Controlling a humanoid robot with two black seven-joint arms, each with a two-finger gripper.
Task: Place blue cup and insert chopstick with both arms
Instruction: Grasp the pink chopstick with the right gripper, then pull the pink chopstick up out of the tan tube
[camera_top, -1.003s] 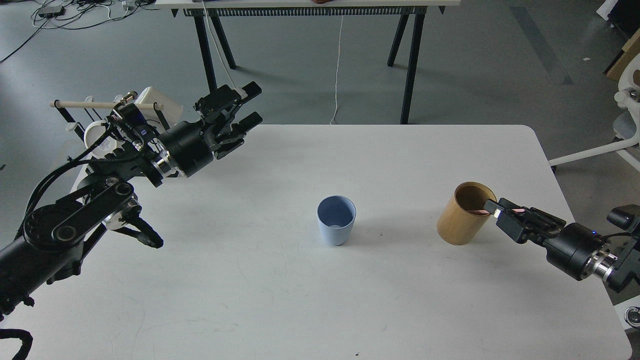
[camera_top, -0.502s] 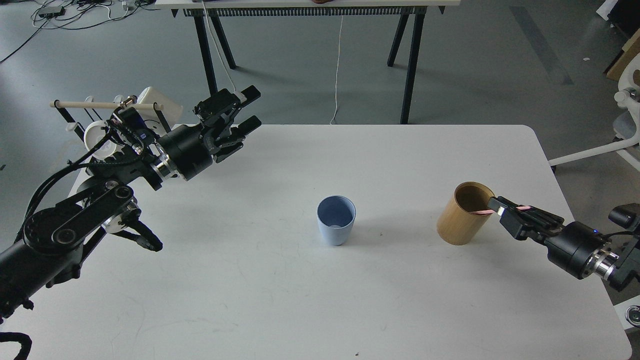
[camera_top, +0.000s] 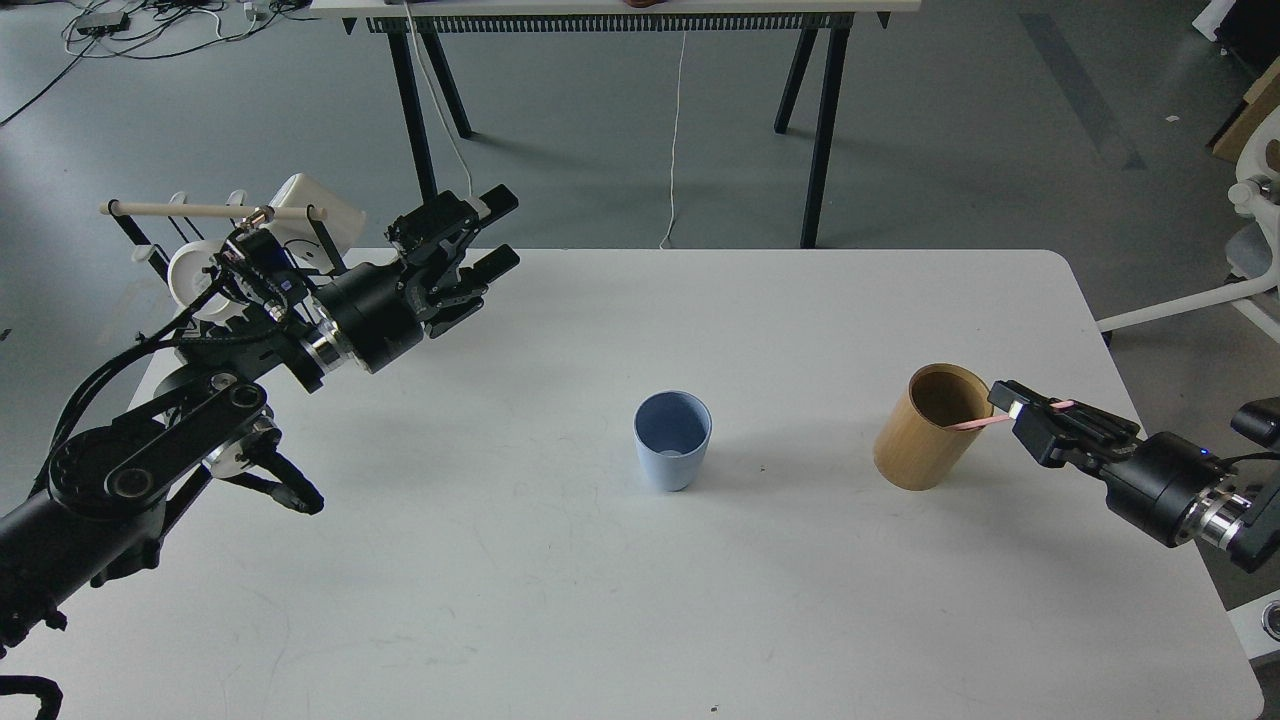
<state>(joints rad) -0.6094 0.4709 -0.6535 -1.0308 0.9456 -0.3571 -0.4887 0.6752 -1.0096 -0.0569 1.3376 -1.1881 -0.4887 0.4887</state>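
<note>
Small pale blue tapered plastic cup (camera_top: 673, 440) stands upright near the centre of the white table (camera_top: 640, 600), mouth open and empty, nothing touching it. Judged light and rigid, smooth matte wall, easily tipped by a sideways knock; best taken across the upper wall, below the rim.

Thin pink chopstick (camera_top: 975, 424): only a short length shows, running from the mouth of the tan wooden cylinder (camera_top: 925, 428) at 3 o'clock of the cup to the right gripper (camera_top: 1012, 410). Fingers of that gripper look closed on the stick's outer end, at the cylinder's right rim. Stick judged stiff, very light, slippery and prone to pivoting in a pinch near one end. The cylinder stands upright, but dragging the stick sideways could topple it; a lift along the cylinder's axis seems safer.

Left gripper (camera_top: 485, 235) hangs at 10 o'clock of the cup, well apart from it, over the table's far left corner. Fingers spread wide, holding nothing.

Surroundings: rack with a pale wooden dowel (camera_top: 215, 210) and white mugs (camera_top: 195, 275) just behind the left arm, at the table's left edge. Second table's black legs on the floor at 12 o'clock. Table between cylinder and cup is bare, so the stick's path to the cup looks unobstructed.
</note>
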